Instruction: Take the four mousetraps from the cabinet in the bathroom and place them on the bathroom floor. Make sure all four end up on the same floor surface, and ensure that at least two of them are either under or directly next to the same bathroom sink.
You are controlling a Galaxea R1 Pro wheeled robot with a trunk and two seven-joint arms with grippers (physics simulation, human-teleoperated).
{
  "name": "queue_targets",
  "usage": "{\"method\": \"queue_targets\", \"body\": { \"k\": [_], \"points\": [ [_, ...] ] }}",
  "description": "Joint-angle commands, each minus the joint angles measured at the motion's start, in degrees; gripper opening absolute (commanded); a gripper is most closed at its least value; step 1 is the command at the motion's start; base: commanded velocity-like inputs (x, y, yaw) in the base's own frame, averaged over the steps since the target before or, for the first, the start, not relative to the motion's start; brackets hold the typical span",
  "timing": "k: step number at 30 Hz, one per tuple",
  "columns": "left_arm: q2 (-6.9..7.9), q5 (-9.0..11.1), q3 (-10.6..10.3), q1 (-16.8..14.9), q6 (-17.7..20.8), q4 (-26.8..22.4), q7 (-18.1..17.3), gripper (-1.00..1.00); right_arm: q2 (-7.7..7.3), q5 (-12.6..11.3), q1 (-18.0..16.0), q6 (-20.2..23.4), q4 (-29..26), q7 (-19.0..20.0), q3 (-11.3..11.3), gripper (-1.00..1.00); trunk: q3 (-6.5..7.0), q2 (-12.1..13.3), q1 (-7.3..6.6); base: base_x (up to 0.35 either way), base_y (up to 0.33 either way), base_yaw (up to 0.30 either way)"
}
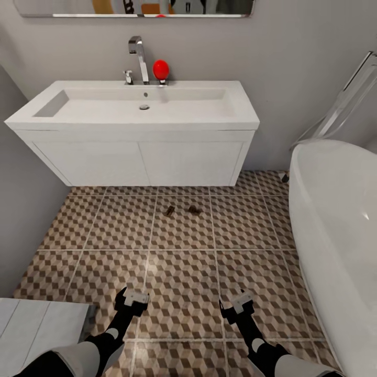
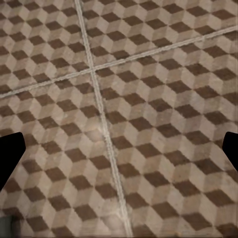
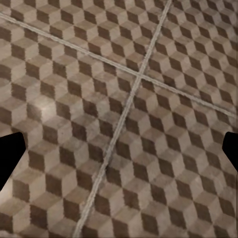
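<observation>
The bathroom floor (image 1: 183, 283), large square tiles in a brown-and-beige cube pattern with pale grey grout, spreads out ahead of me. At its far edge stands the sink (image 1: 136, 107), a wide white rectangular shallow basin with a chrome faucet, topping a white two-door vanity. The curved white rim of a bathtub (image 1: 335, 220) runs along my right side, and a pale panelled white block (image 1: 36, 330) sits at my lower left.

Two mousetraps, small brown wooden boards with dark metal parts, lie on the tiles just in front of the vanity doors: one (image 1: 169, 211) to the left and the other (image 1: 193, 210) near it on the right, apart from each other. They are too small for me to read their detail. I judge the sink condition met, with two of the four traps down on the floor and two yet to be brought.

My left gripper (image 1: 132, 299) and right gripper (image 1: 236, 303) hang low over bare tile, well short of the traps, both arms bent inward and pointing at the floor. In each wrist view my dark fingertips (image 2: 11, 157) (image 3: 11, 157) sit at opposite edges with only patterned tile between them, so both pairs of jaws are spread wide and carry nothing.
</observation>
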Motion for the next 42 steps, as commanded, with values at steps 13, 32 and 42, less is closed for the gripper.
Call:
{"method": "queue_targets", "body": {
  "k": [13,32,42],
  "points": [
    [0.04,0.2,-0.5,2.5,-0.3,0.2,0.2,1.00,-0.74,0.6,0.1,0.2,0.1,-0.6,0.2,1.00,2.31,5.2,-2.86,0.000,0.000,0.000],
    [-0.04,0.2,-0.5,2.8,-0.3,0.2,0.2,1.00,-0.53,0.6,0.3,4.1,0.2,-0.5,0.2,1.00,5.72,12.8,-7.04,0.000,0.000,0.000],
    [-0.07,0.2,-0.5,2.8,-0.2,0.2,0.2,1.00,-0.55,0.6,0.8,4.2,0.2,-0.4,0.2,1.00,7.52,16.8,-9.23,0.000,0.000,0.000]
  ]
}}
